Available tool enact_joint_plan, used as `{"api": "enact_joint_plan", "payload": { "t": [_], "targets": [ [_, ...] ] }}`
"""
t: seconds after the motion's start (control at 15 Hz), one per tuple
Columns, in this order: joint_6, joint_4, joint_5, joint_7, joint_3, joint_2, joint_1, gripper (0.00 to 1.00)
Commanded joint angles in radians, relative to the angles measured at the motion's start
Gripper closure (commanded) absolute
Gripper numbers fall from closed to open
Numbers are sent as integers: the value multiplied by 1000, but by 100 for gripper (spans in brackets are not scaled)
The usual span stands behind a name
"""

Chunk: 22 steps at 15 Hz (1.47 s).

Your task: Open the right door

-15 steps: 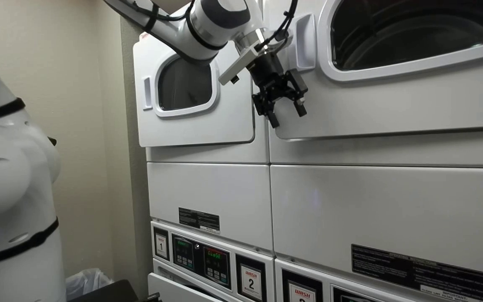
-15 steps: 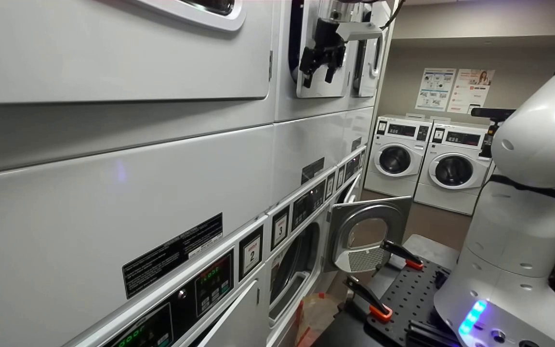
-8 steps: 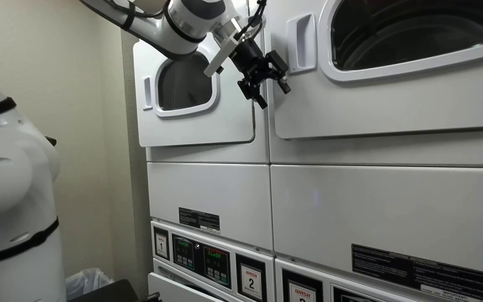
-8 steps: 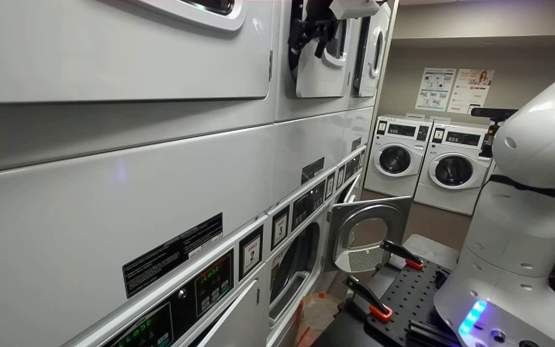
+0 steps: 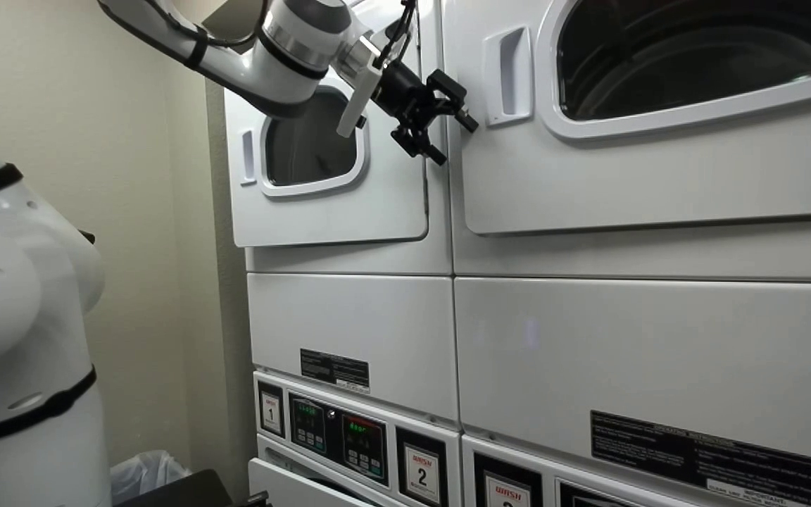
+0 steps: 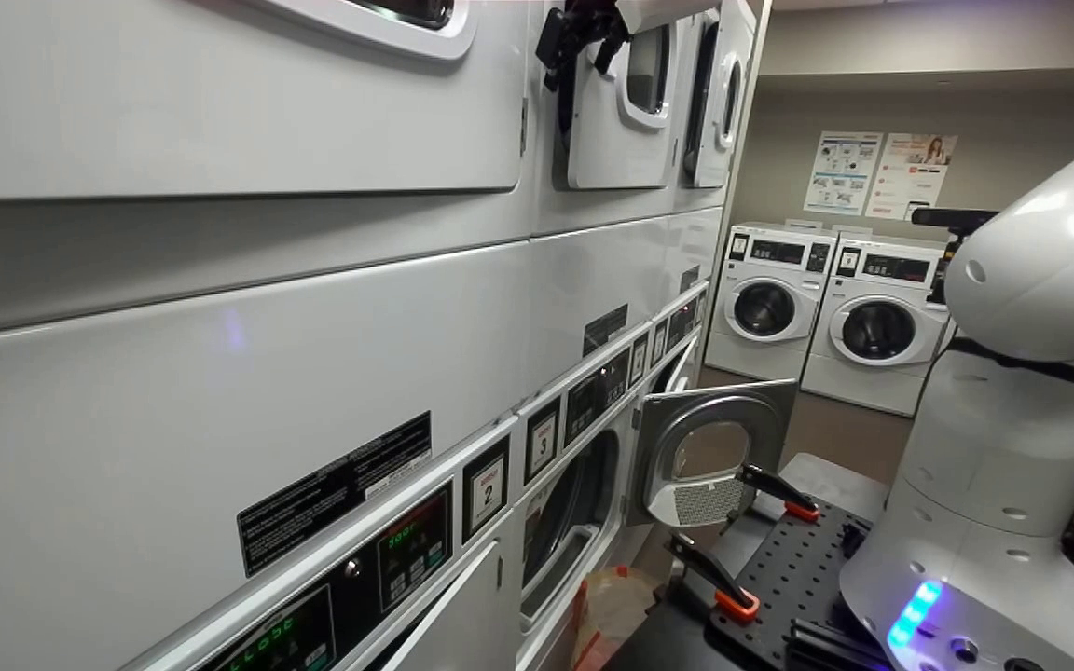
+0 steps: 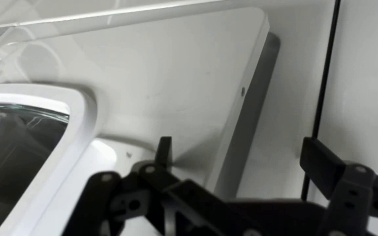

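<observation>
Wrist view, and the gripper (image 7: 236, 150) had its jaws spread wide, nothing held, with the free edge of the door (image 7: 189, 72) lined up between them! The handle (image 5: 509, 76) sat near the jaws in an exterior view, not in their hold. So, judging progress: the approach looked made, the hooking and the big swing were both left. A dark band (image 7: 253, 108) ran along that edge between the jaws; slight gap or mere shadow, nobody could say. Contact? Too hard to call. And both exterior views cut off the door's top!
</observation>
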Motion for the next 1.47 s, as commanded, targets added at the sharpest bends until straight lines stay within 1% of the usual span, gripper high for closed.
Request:
{"api": "enact_joint_plan", "payload": {
  "t": [0.0, 0.13, 0.33, 0.47, 0.6, 0.73, 0.93, 1.2, 1.4],
  "targets": [
    [52, -31, -105, 101, 62, -44, -66, 0],
    [50, -28, -183, 162, 85, -51, -94, 0],
    [19, -24, -333, 279, 121, -72, -137, 0],
    [-17, -19, -448, 375, 131, -82, -154, 0],
    [-85, -15, -567, 477, 130, -89, -152, 0],
    [-179, -15, -655, 557, 116, -85, -116, 0],
    [-365, -14, -741, 637, 98, -73, -46, 0],
    [-628, -17, -778, 692, 92, -66, 64, 0],
    [-815, -18, -783, 718, 87, -63, 131, 0]
  ]
}}
